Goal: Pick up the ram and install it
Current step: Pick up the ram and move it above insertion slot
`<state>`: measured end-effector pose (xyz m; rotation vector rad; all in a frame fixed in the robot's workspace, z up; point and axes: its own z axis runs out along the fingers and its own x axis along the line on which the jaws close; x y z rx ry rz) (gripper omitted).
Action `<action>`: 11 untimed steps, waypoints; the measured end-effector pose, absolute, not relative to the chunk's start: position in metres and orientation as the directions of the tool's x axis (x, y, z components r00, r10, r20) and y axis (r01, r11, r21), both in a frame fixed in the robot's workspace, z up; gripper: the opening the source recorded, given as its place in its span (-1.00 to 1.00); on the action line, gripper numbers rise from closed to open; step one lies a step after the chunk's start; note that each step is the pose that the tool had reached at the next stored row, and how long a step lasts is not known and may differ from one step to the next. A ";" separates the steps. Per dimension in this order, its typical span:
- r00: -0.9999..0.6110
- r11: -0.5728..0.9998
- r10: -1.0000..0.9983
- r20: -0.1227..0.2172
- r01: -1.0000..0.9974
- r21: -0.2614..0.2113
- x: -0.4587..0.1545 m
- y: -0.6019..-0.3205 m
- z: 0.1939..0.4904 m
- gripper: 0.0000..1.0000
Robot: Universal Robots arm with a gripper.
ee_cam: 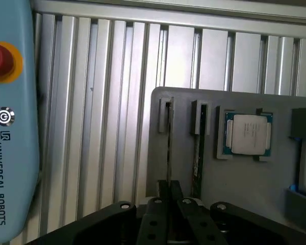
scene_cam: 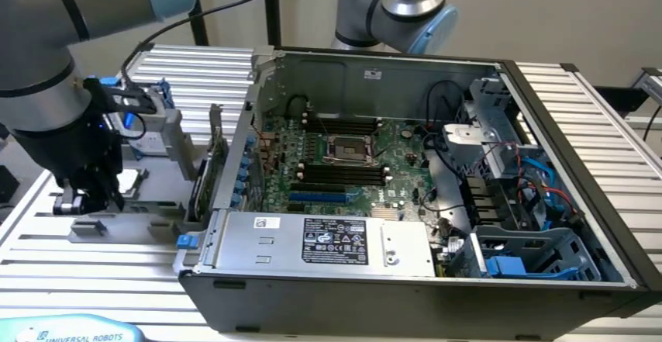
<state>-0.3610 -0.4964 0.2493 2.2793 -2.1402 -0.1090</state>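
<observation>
Ram: thin stick, seen edge-on, near the holder edge. Second stick, dark green, sits in the next slot, with the square silver CPU beside it. Gripper is at the ram's end, in line with it; can't tell if it's clamped. Black board slots in the case look empty, so by my read no install yet. Holder is matte grey; bench is ribbed aluminium.
</observation>
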 end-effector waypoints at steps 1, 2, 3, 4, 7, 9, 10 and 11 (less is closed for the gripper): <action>0.062 -0.064 -0.997 -0.042 -0.996 0.057 -0.361 -0.496 0.254 -0.73; 0.062 -0.064 -0.997 -0.042 -0.996 0.058 -0.360 -0.496 0.259 -0.73; 0.062 -0.064 -0.997 -0.042 -0.996 0.058 -0.359 -0.496 0.263 -0.73; 0.062 -0.064 -0.997 -0.042 -0.996 0.058 -0.358 -0.496 0.268 -0.73; 0.062 -0.064 -0.997 -0.042 -0.996 0.058 -0.354 -0.496 0.281 -0.73; 0.061 -0.064 -0.997 -0.042 -0.996 0.058 -0.351 -0.496 0.290 -0.73; 0.062 -0.064 -0.997 -0.042 -0.996 0.058 -0.349 -0.496 0.295 -0.73; 0.061 -0.064 -0.997 -0.042 -0.996 0.058 -0.347 -0.496 0.299 -0.73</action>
